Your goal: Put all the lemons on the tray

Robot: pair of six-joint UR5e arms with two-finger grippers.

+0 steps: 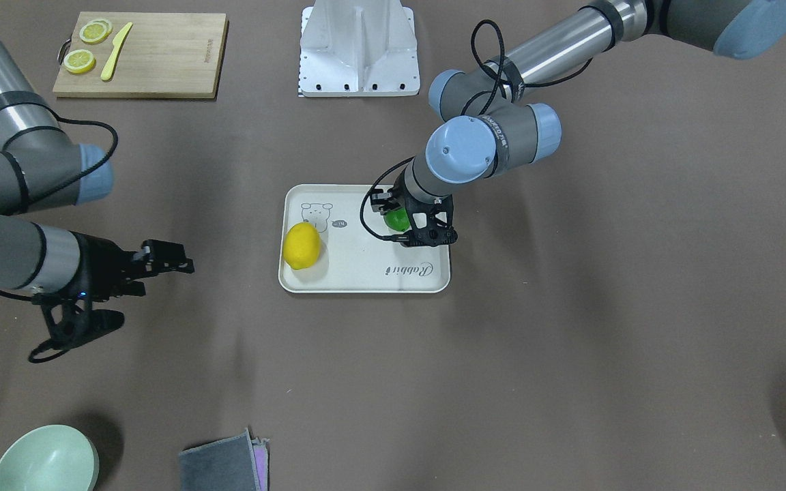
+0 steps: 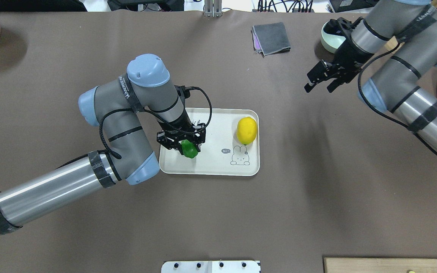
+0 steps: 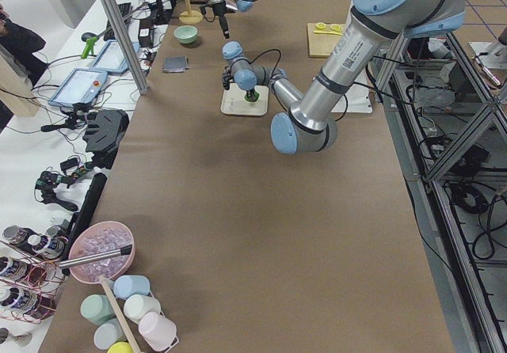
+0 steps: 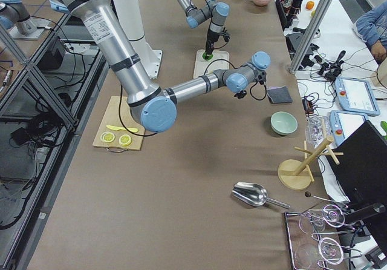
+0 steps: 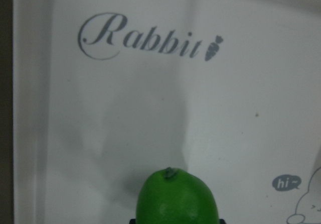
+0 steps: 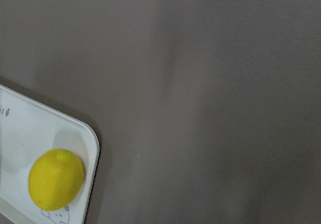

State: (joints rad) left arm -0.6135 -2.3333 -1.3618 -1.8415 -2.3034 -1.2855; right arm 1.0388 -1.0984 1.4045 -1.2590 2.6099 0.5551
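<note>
The left gripper [image 2: 187,145] is closed on the green lemon [image 2: 190,151], held tip-down directly over the tray [image 2: 218,167], where the yellow lemon [image 2: 246,130] lies at the other end; the right gripper [image 2: 320,84] hangs open, empty.

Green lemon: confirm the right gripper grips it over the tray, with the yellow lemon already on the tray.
Wrong gripper: the left gripper grips the green lemon over the tray, not the right. The overhead view shows it; the right gripper hangs open off the tray. The yellow lemon is on the tray, as stated.
</note>
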